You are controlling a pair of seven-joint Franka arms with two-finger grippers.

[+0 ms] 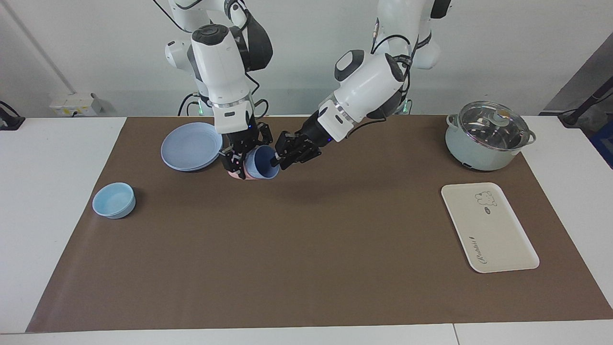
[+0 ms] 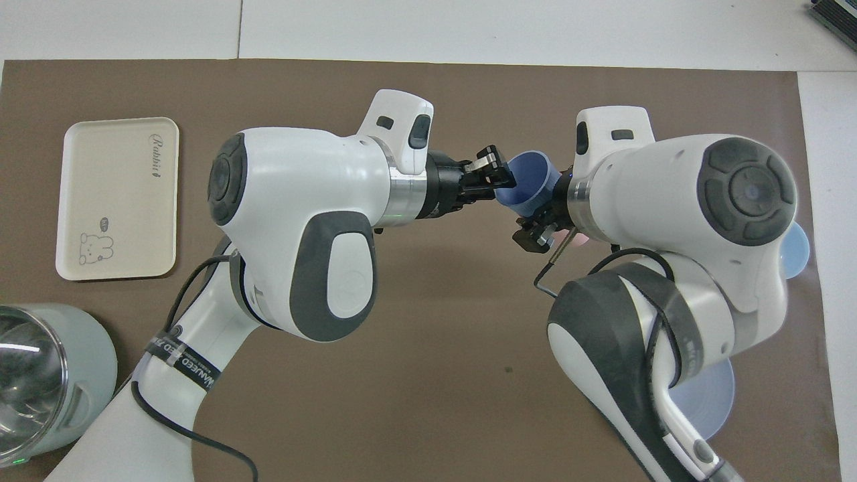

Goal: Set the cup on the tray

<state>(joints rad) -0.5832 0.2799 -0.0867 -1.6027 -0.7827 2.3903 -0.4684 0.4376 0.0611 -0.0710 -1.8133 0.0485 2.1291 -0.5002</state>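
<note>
The periwinkle-blue cup (image 1: pixel 262 163) lies tilted on its side in the air, its mouth toward the left arm. It sits nested in a salmon-pink tumbler (image 1: pixel 238 174), of which only a sliver shows. My right gripper (image 1: pixel 237 166) is shut on the pink tumbler, well above the mat. My left gripper (image 1: pixel 277 160) is closing on the cup's rim, one finger inside the mouth. In the overhead view the cup (image 2: pixel 529 186) shows between the left gripper (image 2: pixel 501 179) and the right gripper (image 2: pixel 543 234). The cream tray (image 1: pixel 498 235) (image 2: pixel 114 194) lies flat toward the left arm's end.
A round blue plate (image 1: pixel 191 146) (image 2: pixel 703 395) lies on the mat, to the right of the raised right gripper. A light-blue bowl (image 1: pixel 114 200) (image 2: pixel 798 251) stands toward the right arm's end. A lidded pale-green pot (image 1: pixel 488 136) (image 2: pixel 40 381) stands nearer to the robots than the tray.
</note>
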